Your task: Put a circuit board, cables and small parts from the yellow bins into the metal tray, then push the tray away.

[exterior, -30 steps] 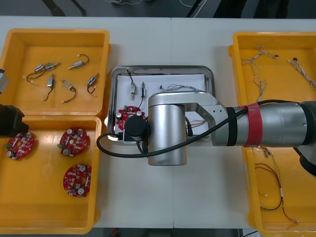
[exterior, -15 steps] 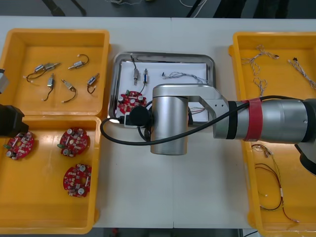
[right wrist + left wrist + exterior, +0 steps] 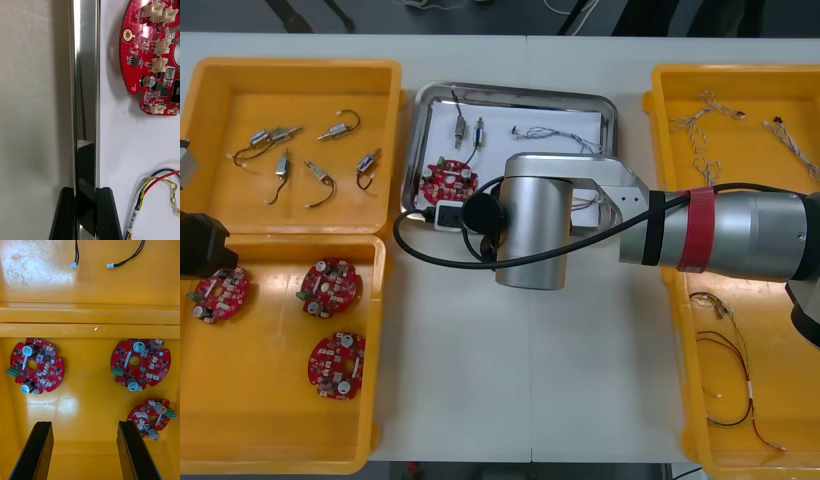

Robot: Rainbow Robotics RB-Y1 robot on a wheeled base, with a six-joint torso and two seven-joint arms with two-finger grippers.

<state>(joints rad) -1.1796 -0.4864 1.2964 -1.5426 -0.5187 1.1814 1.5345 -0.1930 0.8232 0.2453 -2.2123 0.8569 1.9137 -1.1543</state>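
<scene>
One tray (image 3: 418, 130) sits top centre of the front view, loaded with a circuit board (image 3: 448, 178), thin cables (image 3: 555, 135) and two small metal parts (image 3: 470, 130). Loading looks done, so the step in hand is the push away. Right fingers (image 3: 108, 213) are clenched on the tray's rim near the middle of its lower edge, with a red and yellow cable (image 3: 150, 183) just beside. Left fingers (image 3: 35, 450) are released and spread, parked over the lower-left yellow bin (image 3: 280, 440) holding three spare boards (image 3: 37, 365). Next move, my call: slide the tray toward the frame's top across the table (image 3: 530, 380), grip square so it doesn't skew, then let go.
</scene>
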